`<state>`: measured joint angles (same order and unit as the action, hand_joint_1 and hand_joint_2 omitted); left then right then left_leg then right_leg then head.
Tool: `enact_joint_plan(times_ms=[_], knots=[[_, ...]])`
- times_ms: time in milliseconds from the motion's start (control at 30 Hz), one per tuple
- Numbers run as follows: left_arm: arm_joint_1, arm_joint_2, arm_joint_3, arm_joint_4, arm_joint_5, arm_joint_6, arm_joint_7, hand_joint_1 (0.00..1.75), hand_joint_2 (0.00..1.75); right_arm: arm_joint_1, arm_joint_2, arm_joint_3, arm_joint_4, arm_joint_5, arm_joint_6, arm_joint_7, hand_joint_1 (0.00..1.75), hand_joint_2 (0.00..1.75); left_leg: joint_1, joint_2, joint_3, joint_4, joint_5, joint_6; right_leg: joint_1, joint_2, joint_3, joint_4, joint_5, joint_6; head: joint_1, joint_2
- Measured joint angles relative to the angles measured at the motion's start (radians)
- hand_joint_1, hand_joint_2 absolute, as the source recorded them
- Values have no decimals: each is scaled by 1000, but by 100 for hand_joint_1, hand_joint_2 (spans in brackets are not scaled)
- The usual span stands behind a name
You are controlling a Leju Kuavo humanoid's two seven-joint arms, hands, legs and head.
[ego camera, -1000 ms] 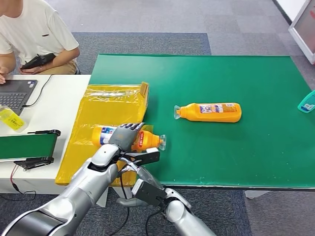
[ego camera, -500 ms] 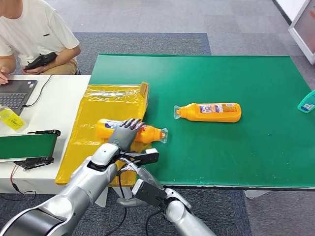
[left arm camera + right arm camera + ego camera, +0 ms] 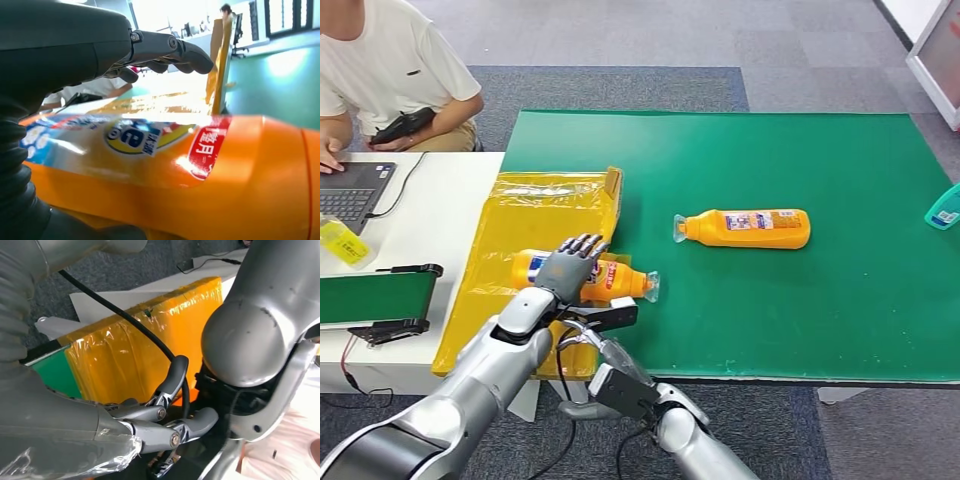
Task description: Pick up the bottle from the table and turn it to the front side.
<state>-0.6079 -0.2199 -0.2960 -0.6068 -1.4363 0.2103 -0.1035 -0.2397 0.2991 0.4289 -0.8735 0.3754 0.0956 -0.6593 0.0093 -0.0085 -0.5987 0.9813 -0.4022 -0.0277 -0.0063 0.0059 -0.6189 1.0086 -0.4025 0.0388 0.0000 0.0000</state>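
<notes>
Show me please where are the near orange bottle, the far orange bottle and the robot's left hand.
near orange bottle (image 3: 616,283): head view, on its orange shoulder beside the red label.
far orange bottle (image 3: 747,228): head view, on the middle of its body.
left hand (image 3: 565,268): head view, on the back of the hand.

The near bottle (image 3: 610,282) is glossy orange plastic with a shiny printed label, lying on a flat piece (image 3: 539,215) of cardboard covered in crinkled, reflective yellow tape. The green table cover (image 3: 803,300) looks matt and smooth (felt or rubber, hard to tell). The left hand (image 3: 563,270) is dull grey plastic; both arms are brushed silver metal.
</notes>
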Motion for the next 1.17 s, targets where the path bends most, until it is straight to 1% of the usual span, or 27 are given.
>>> enact_joint_plan(times_ms=[67,133,233,300,367,467,533,633,700,767,867,967,1067,1133,1167], knots=[[28,9,-9,-83,32,-29,-8,0,175,3,-1,-7,-11,-1,-11,-2,0,175,0,0,0,0,0,0,0,0,0,0,0,0,0,0],[70,23,-21,-199,94,-74,-14,0,175,10,-2,-18,-29,0,-20,2,0,175,0,0,0,0,0,0,0,0,-1,0,0,0,0,0],[146,51,-47,-426,246,-132,-39,0,175,39,-7,-45,-54,1,-37,22,0,175,0,0,-2,0,-1,0,0,0,-1,0,-1,0,0,0],[207,79,-66,-580,351,-150,-66,0,175,60,-12,-59,-75,1,-46,32,0,175,0,1,-2,0,-2,-1,0,2,-2,0,-1,0,0,0],[273,116,-86,-718,423,-146,-100,0,175,76,-15,-71,-96,1,-53,37,0,175,0,2,-2,0,-2,-1,0,3,-2,0,-1,0,0,0],[368,186,-112,-907,443,-117,-138,0,175,103,-21,-88,-128,2,-59,40,0,175,0,3,-2,0,-3,-1,0,3,-3,0,-2,-1,0,0],[412,223,-123,-998,439,-104,-145,0,175,114,-23,-95,-145,3,-60,42,0,175,0,3,-2,0,-3,-1,0,3,-4,0,-3,-1,0,0],[466,259,-131,-1096,473,-78,-176,0,175,126,-25,-103,-165,8,-68,50,0,175,0,3,-2,-1,-3,-2,0,3,-3,0,-3,-1,0,0],[531,283,-127,-1176,572,-68,-228,0,175,141,-26,-115,-185,14,-78,60,0,175,0,4,-1,-1,-3,-2,0,3,-3,0,-3,-1,0,0],[622,297,-114,-1268,724,-89,-307,0,175,161,-29,-133,-212,24,-85,72,0,175,0,4,-1,-1,-4,-1,0,3,-3,0,-3,-1,0,0],[776,287,-74,-1382,964,-169,-415,0,175,193,-30,-166,-269,45,-90,92,0,175,0,4,-2,-1,-6,0,0,3,-3,0,-5,-1,0,0],[917,250,-8,-1452,1161,-262,-485,0,175,222,-34,-208,-350,63,-95,114,0,175,0,5,-2,-1,-7,0,0,3,-3,-1,-6,-1,0,0],[1007,184,103,-1481,1271,-399,-540,0,175,234,-42,-257,-439,56,-84,144,0,175,0,4,-1,-1,-8,1,0,3,-2,-1,-7,-1,0,0],[1043,118,200,-1484,1298,-520,-553,0,175,242,-51,-295,-503,22,-55,161,0,175,0,4,-1,-1,-8,1,0,3,-2,-1,-6,-1,0,0],[1051,101,226,-1484,1302,-549,-554,0,175,244,-54,-305,-518,12,-46,164,0,175,0,4,-1,-1,-8,1,0,3,-1,-1,-6,-1,0,0]])
